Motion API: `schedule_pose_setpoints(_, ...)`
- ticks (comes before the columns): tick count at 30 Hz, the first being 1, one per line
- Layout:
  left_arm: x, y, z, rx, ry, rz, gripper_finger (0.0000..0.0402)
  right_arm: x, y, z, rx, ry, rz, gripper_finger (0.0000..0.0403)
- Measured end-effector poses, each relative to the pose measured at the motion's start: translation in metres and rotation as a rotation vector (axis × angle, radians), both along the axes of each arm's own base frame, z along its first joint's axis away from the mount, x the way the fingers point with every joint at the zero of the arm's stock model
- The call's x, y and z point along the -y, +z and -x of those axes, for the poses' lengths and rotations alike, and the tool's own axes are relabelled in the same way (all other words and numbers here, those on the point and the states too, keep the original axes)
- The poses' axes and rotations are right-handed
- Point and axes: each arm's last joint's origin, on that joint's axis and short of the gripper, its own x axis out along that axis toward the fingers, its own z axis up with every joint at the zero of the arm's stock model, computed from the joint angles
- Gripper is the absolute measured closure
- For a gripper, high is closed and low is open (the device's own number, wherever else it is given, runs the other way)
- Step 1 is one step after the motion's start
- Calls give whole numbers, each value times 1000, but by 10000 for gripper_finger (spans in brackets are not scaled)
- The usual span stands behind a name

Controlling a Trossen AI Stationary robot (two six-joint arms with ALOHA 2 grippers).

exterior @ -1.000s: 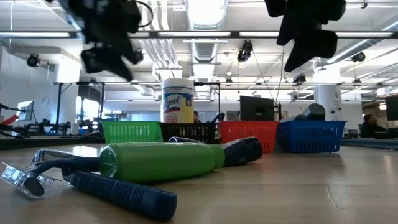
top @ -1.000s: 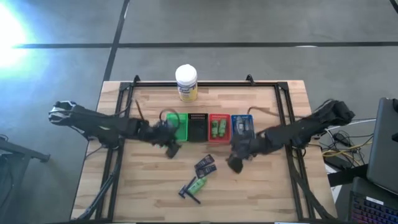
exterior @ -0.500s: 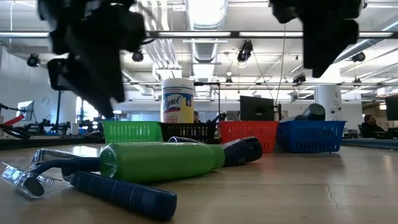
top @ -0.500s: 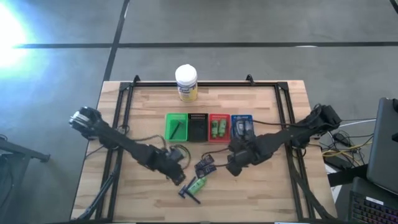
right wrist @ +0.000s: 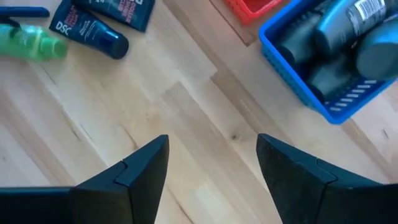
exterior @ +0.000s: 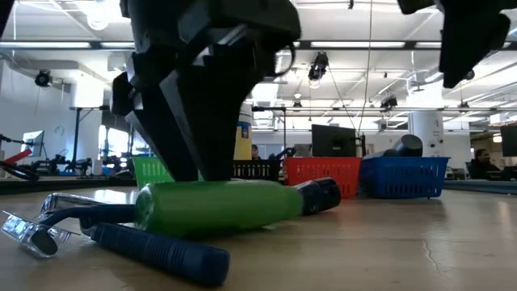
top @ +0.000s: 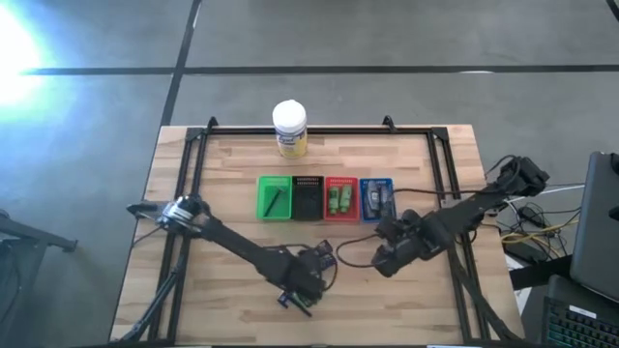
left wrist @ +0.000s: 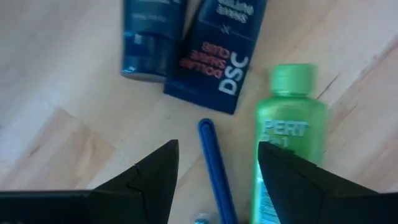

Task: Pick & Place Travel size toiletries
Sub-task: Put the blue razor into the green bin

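Near the table's front lie a green bottle (left wrist: 289,130) (exterior: 214,206), a blue-handled razor (left wrist: 211,165) (exterior: 153,252) and two dark blue tubes (left wrist: 217,50) (top: 322,256). My left gripper (left wrist: 217,149) (top: 305,280) is open and low over this pile. Its fingers straddle the razor handle, and one finger stands on the bottle's side. My right gripper (right wrist: 211,140) (top: 387,259) is open above bare wood, in front of the blue basket (right wrist: 292,68). Grey tubes (right wrist: 348,37) lie in that basket. My left gripper comes from above, pointing down. One finger (left wrist: 292,180) overlaps the green bottle's body (left wrist: 283,146), which lies on its side on the table. Whether that finger touches the bottle, I cannot tell. The razor handle lies free between the fingers.
Four small baskets stand in a row mid-table: green (top: 274,198) with a black razor in it, black (top: 307,198), red (top: 338,198) with green bottles, and blue (top: 377,198). A yellow jar with a white lid (top: 289,128) stands at the far edge.
My left gripper has travelled from the green basket toward the near edge and right, and has come down over the pile of toiletries. A black razor lies in the green basket where it was. My right gripper has drifted slightly toward the table's right.
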Motion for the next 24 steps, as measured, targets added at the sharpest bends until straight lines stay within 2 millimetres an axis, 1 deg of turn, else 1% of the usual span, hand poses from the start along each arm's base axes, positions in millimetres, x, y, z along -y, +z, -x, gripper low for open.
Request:
schedule_pose_setpoints(3, 3, -7, -6, -43, -12, -12, 177, -5, 0, 7, 9, -16, -14, 163)
schedule_pose_setpoints(6, 4, -15, -6, -91, -21, -8, 177, -10, 0, 12, 28, -36, -12, 155)
schedule_pose_setpoints(11, 4, -17, -3, -115, -31, -3, 178, -12, -1, 13, 33, -35, -8, 140)
schedule_pose_setpoints(14, 4, -17, -1, -137, -61, 11, 188, -11, -2, 14, 40, -52, -1, 133)
schedule_pose_setpoints(18, 7, -17, 0, -141, -119, 25, 234, -11, -2, 13, 42, -52, 2, 125)
schedule_pose_setpoints(24, 10, -17, 1, -146, -159, 26, 335, -10, -4, 14, 35, -53, 10, 117)
